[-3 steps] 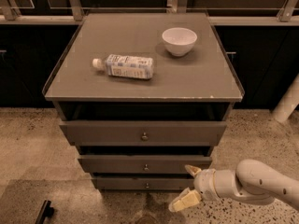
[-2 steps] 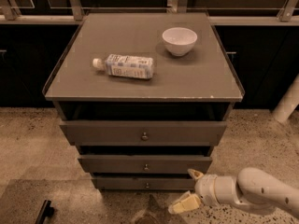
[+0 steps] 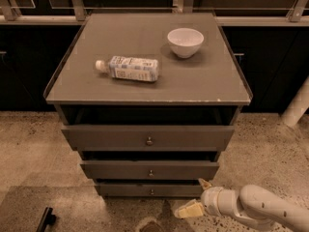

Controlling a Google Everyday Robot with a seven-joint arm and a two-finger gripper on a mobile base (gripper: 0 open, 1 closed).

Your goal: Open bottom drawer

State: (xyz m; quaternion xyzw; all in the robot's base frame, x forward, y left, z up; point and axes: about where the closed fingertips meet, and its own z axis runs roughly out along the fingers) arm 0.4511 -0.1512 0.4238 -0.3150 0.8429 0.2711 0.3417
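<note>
The bottom drawer (image 3: 130,190) is the lowest, narrowest grey-brown front of the cabinet, with a tiny round knob (image 3: 152,192) at its centre. It stands out only a little, like the two drawers above it. My gripper (image 3: 195,197) is low at the drawer's right end, to the right of the knob and apart from it. It is open and empty, with one cream finger (image 3: 204,182) by the drawer's right corner and the other finger (image 3: 188,210) lower, over the floor.
On the cabinet top (image 3: 203,86) lie a plastic bottle (image 3: 130,68) on its side and a white bowl (image 3: 185,42). The middle drawer (image 3: 111,169) and top drawer (image 3: 96,137) sit above. Speckled floor surrounds the cabinet; a white post (image 3: 298,105) stands at the right.
My gripper and forearm have drifted slightly down and to the right, still open. The drawers, bottle and bowl have not moved.
</note>
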